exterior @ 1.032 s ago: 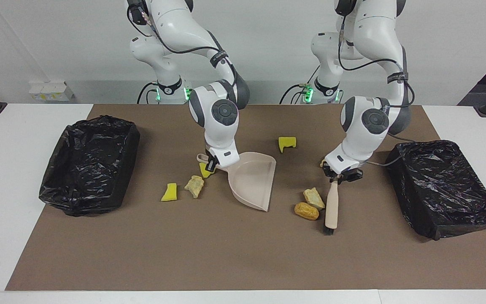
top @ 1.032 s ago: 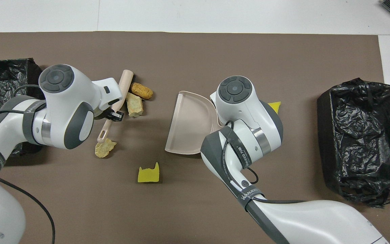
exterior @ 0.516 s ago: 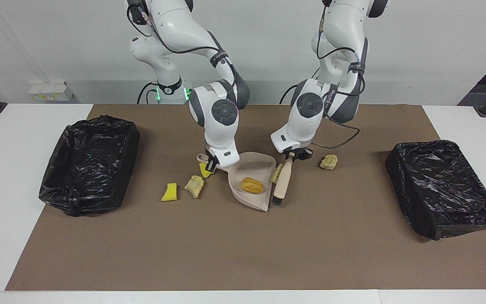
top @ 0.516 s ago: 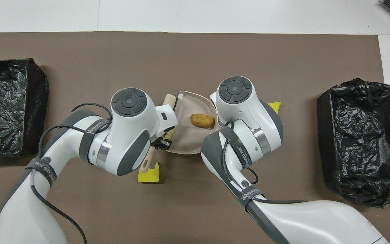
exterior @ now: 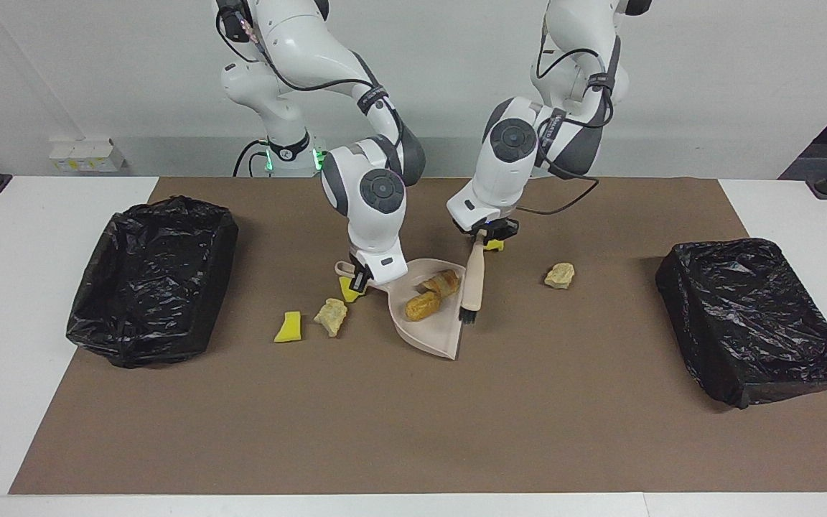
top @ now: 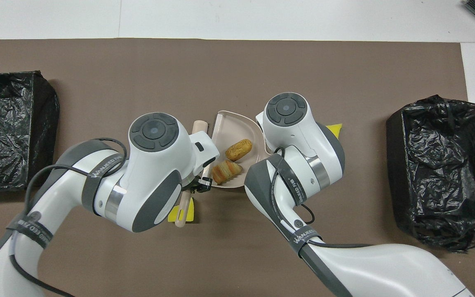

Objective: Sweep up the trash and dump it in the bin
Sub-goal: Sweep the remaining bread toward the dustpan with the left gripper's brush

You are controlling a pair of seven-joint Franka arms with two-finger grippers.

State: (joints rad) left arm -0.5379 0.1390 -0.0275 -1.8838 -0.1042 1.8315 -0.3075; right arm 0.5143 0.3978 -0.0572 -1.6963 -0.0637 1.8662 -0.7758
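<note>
My right gripper (exterior: 360, 278) is shut on the handle of a beige dustpan (exterior: 433, 332) that lies on the brown mat. In the pan lie two pieces of trash, an orange-brown lump (exterior: 421, 307) (top: 238, 149) and a beige lump (exterior: 444, 281) (top: 226, 171). My left gripper (exterior: 486, 240) (top: 199, 183) is shut on a wooden brush (exterior: 474, 276) (top: 183, 210), its bristles at the pan's open lip. A yellow chunk (exterior: 494, 245) (top: 173, 215) peeks out beside that gripper. Another beige lump (exterior: 559, 275) lies toward the left arm's end. Three more scraps (exterior: 331, 316) lie beside the pan's handle.
Two bins lined with black bags stand on the mat, one (exterior: 151, 276) (top: 439, 173) at the right arm's end and one (exterior: 751, 316) (top: 6, 128) at the left arm's end. Bare mat (exterior: 413, 431) stretches farther from the robots than the pan.
My left arm swept the brush from its end of the table to the pan, pushing the orange-brown lump and then a beige lump in. The right arm and pan stayed still.
</note>
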